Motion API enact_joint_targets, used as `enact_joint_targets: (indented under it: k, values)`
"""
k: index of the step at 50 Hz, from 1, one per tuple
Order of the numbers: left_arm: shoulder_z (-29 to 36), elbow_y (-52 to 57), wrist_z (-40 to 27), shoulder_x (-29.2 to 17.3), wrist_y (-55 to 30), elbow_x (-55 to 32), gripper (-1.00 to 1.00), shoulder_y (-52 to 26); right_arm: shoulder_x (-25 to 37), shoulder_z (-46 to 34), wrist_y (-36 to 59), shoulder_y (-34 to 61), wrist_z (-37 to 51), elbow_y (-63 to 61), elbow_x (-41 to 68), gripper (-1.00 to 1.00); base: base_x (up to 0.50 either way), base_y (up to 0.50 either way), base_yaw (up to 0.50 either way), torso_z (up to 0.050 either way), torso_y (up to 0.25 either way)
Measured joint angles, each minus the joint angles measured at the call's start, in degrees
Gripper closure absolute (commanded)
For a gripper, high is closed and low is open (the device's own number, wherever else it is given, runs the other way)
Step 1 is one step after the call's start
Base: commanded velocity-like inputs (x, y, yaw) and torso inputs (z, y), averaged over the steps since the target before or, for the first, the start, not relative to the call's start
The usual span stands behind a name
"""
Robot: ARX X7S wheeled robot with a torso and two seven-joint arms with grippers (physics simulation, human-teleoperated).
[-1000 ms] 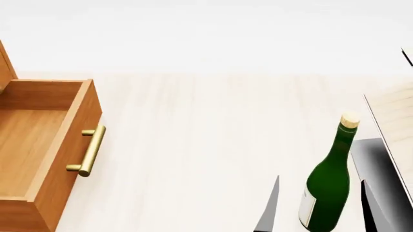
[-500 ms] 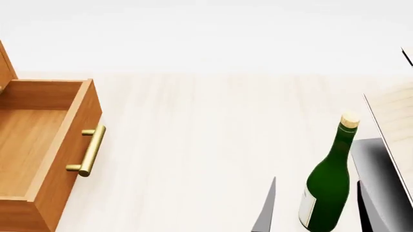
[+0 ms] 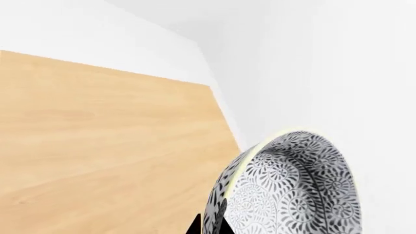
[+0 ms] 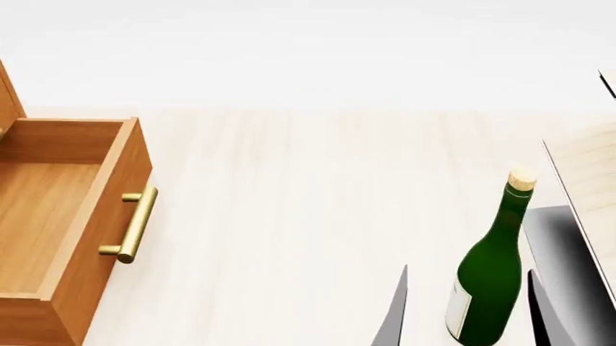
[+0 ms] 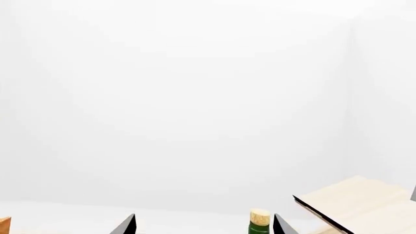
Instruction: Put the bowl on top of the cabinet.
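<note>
The bowl [image 3: 293, 190], white-grey with a dark speckled pattern, is tilted on its side in the left wrist view. My left gripper [image 3: 209, 226] is shut on its rim, one dark fingertip on each side of the wall. Behind it lies a flat orange-brown wooden face of the cabinet [image 3: 97, 146]. In the head view the cabinet [image 4: 91, 238] stands at the left with a drawer pulled out and a brass handle [image 4: 135, 225]; the bowl and left gripper are out of that view. My right gripper [image 4: 467, 270] is open at the bottom edge, holding nothing.
A green bottle [image 4: 491, 274] with a cork [image 5: 260, 218] stands upright and shows between the right gripper's fingers [image 5: 204, 224]. A pale plywood slanted rack [image 4: 589, 173] on a dark base [image 4: 568, 245] stands at the right. White walls lie behind.
In the head view the right gripper's fingers have slipped slightly down and left. The bottle, the cabinet and its drawer have not moved.
</note>
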Motion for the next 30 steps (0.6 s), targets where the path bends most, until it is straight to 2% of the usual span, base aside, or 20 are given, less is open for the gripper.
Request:
enact_joint_targets:
  k: [14,30]
  values:
    - [0.20,-6.28,-2.10,-0.64,2.17,1.22,1.00,-1.08,0.31,-0.05,0.18,-0.09,0.18,-0.28,0.16,-1.00,0.00,0.00,0.00,0.000,0.000]
    - [-0.97,-8.01,-4.70,-1.83,3.66,1.95,1.00,0.33,0.57,-0.47,0.01,-0.07,0.27,-0.05,-0.01,-1.00,0.00,0.00,0.00,0.000,0.000]
